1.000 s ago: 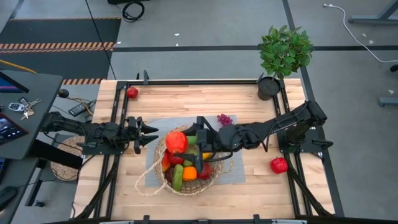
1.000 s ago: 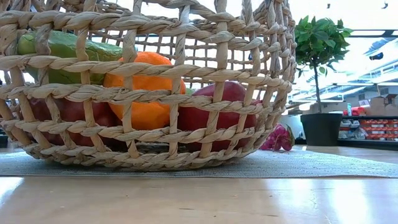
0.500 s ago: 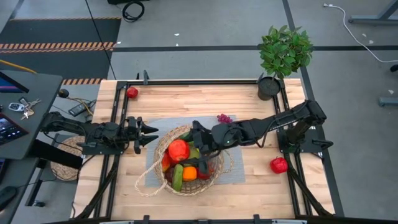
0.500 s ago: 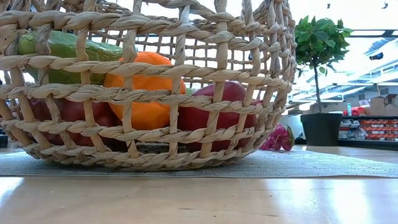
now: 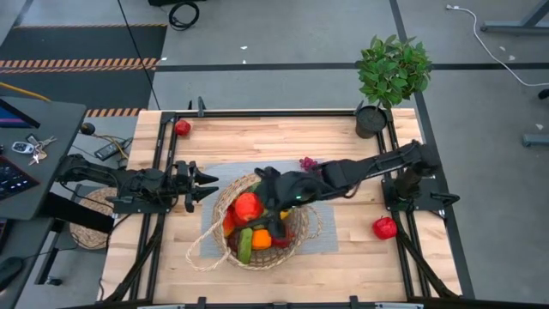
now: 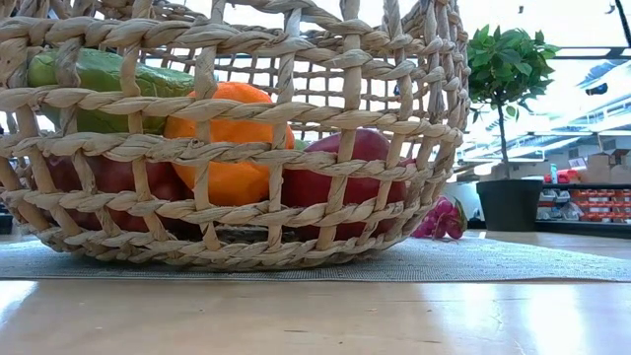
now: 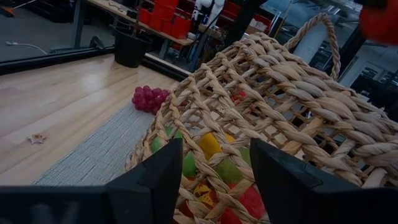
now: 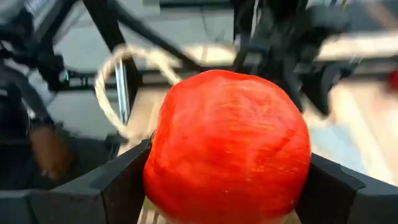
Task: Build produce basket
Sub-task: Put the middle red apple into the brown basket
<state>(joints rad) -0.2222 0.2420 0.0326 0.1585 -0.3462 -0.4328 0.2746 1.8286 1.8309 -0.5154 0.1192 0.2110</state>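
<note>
Basket (image 5: 262, 225) of woven wicker sits on a grey mat (image 5: 319, 238) in the middle of the desk (image 5: 257, 142), already loaded with produce: in the high view a green piece (image 5: 246, 243) and an orange (image 5: 261, 239) lie among red ones, and the low view shows through the weave an orange (image 6: 229, 148), a green piece (image 6: 104, 84) and a dark red fruit (image 6: 345, 182). The right claw (image 5: 257, 199) reaches in over the basket from the right side and is clamped on a red-orange mango (image 5: 247, 207), held just above the pile near the rim; the right wrist view shows that mango (image 8: 229, 148) filling the space between the two dark fingers (image 8: 118, 186), which press against its sides. The left claw (image 5: 206, 184) hovers just beside the basket's left rim, its fingers apart with nothing between them; its wrist view looks onto the basket wall (image 7: 292, 124) with purple grapes (image 7: 149, 99) lying on the desk beyond. In the high view the grapes (image 5: 307, 163) lie at the mat's far edge, touching nothing. One red apple (image 5: 182, 128) rests near the far left corner, another red fruit (image 5: 384, 227) at the right edge, well apart from the basket. A potted plant (image 5: 390, 77) stands at the far right corner.
</note>
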